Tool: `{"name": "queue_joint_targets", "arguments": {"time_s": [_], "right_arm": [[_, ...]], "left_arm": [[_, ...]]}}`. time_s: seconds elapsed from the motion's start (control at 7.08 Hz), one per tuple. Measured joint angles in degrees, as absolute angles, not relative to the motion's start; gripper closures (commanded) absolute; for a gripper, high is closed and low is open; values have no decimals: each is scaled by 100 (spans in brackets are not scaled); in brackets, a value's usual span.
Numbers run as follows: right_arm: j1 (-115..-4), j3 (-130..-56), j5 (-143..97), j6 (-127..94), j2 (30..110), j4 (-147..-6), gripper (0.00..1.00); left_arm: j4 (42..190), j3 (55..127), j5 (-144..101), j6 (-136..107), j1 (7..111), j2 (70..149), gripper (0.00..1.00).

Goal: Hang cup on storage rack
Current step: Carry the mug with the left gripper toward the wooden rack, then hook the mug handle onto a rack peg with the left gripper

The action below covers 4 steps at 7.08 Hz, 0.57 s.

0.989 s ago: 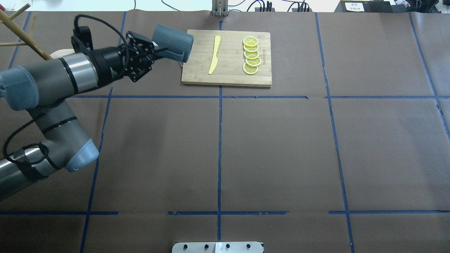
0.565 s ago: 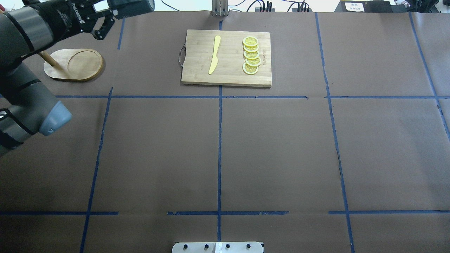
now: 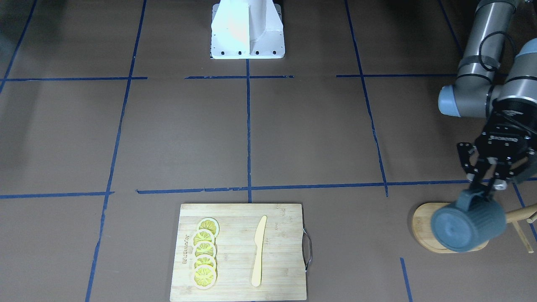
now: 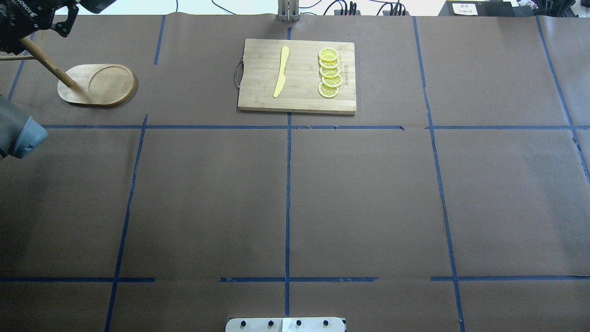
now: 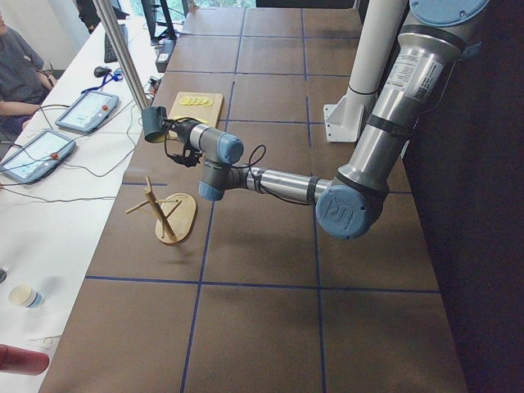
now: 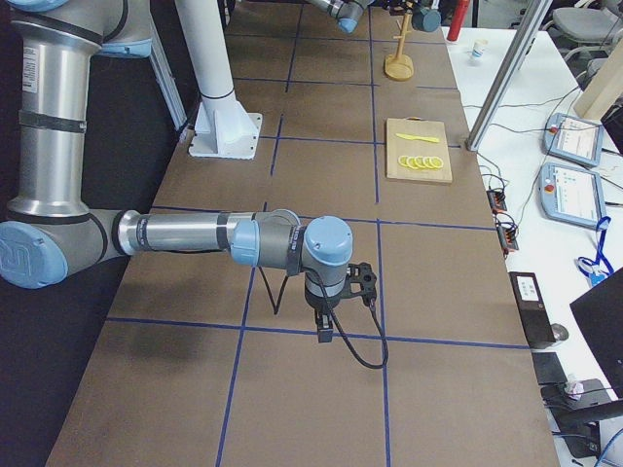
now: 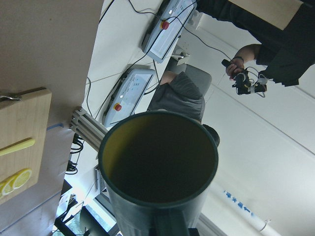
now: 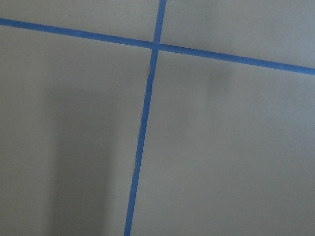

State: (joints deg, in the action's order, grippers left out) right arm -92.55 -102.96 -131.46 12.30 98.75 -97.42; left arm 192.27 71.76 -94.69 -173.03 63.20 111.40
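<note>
My left gripper is shut on the handle of the dark blue-grey cup. It holds the cup in the air on its side, flat base toward the front camera, over the gap between the rack and the cutting board. The left wrist view looks into the cup's mouth. The bamboo storage rack stands at the table's far left, with its pole and pegs beside the cup. The cup touches no peg that I can see. My right gripper hangs low over the table; it is open.
A bamboo cutting board with lemon slices and a yellow knife lies at the far middle. The robot's white base is at the near edge. Operators and tablets sit beyond the table.
My left arm has swung left and up with the cup, from beside the cutting board toward the rack. It is now almost out of the overhead view.
</note>
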Motion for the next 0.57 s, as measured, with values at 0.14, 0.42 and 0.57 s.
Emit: {"name": "queue_joint_targets", "arguments": {"time_s": [0.14, 0.42, 0.57], "right_arm": [[-9255, -10293, -13148, 1231, 9877, -9731, 0], [-9255, -10292, -13148, 1230, 9879, -9722, 0], [-9255, -10292, -13148, 1231, 9879, -9721, 0]], "left_arm": [[19301, 7002, -9470, -17423, 6450, 11134, 100], [19448, 6805, -9472, -17470, 6567, 11057, 100], [19600, 6722, -9470, -17474, 6578, 10984, 100]]}}
